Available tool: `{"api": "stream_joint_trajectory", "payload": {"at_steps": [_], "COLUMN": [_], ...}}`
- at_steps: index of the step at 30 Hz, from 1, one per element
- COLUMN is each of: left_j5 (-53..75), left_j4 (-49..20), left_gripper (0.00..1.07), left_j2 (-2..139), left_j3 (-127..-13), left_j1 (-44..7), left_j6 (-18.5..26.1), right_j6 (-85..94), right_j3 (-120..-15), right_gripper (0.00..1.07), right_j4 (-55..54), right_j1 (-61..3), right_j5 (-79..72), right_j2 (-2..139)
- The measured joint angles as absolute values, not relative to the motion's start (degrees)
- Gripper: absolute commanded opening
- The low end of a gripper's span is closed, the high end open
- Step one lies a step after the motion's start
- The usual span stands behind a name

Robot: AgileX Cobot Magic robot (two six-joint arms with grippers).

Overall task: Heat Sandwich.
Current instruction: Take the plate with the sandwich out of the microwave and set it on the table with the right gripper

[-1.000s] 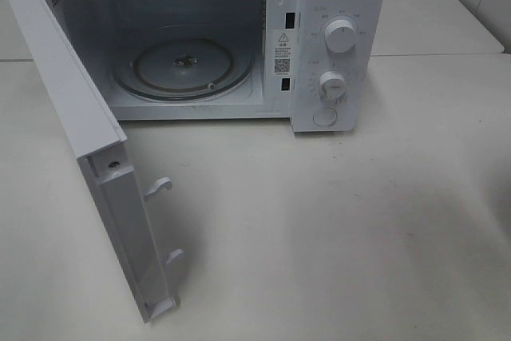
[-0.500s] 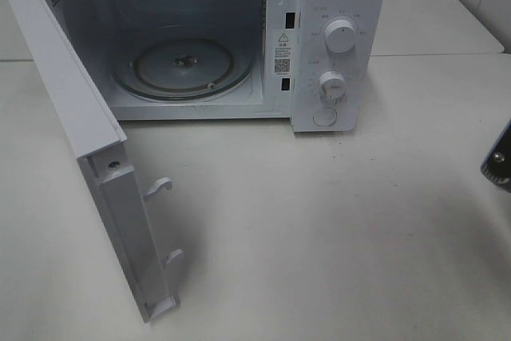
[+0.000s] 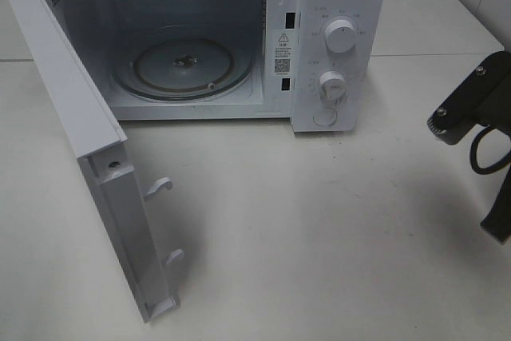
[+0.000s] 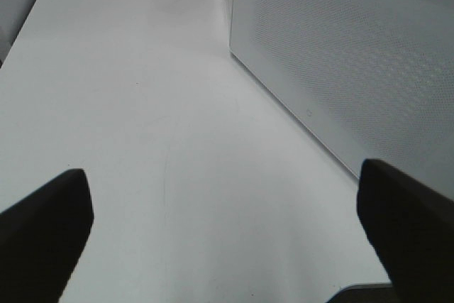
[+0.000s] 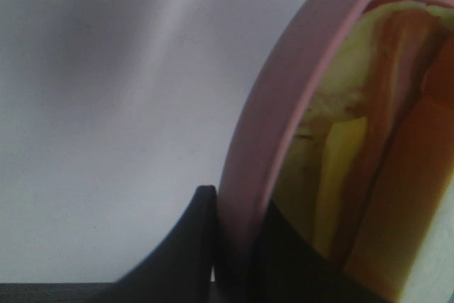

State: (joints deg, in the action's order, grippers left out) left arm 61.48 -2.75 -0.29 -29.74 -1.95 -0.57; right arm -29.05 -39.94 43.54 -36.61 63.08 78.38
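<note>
A white microwave (image 3: 200,37) stands at twelve o'clock on the pale worktop (image 3: 319,229), its door (image 3: 96,157) swung wide toward eight o'clock and its glass turntable (image 3: 182,65) bare. A second ago the worktop's three o'clock edge was clear; now the right arm (image 3: 475,109) has come in there, and its wrist view shows the right gripper (image 5: 237,246) clamped on the rim of the pink plate (image 5: 284,118) that carries the sandwich (image 5: 362,154), so loading seems about to begin. The left gripper (image 4: 227,225) hangs open over bare worktop beside the microwave.
</note>
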Motion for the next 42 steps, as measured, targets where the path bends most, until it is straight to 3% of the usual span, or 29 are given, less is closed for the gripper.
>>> {"api": "stream_joint_trajectory", "payload": {"at_steps": [22, 42], "left_j5": [61.5, 61.5], "left_j4": [-2.8, -2.8], "left_gripper": [0.96, 0.96], "left_j2": [-0.3, -0.3], "left_j3": [-29.7, -29.7], "left_j1": [-1.9, -1.9], "left_j6": [-0.6, -0.6], "right_j6": [-36.7, -49.0], "right_j3": [-40.0, -40.1], "right_gripper": [0.00, 0.00], "right_j4": [47.8, 53.6], "right_j1": [-23.3, -21.0], "right_j5": [52.3, 44.7], "right_j2": [87.3, 100.5]}}
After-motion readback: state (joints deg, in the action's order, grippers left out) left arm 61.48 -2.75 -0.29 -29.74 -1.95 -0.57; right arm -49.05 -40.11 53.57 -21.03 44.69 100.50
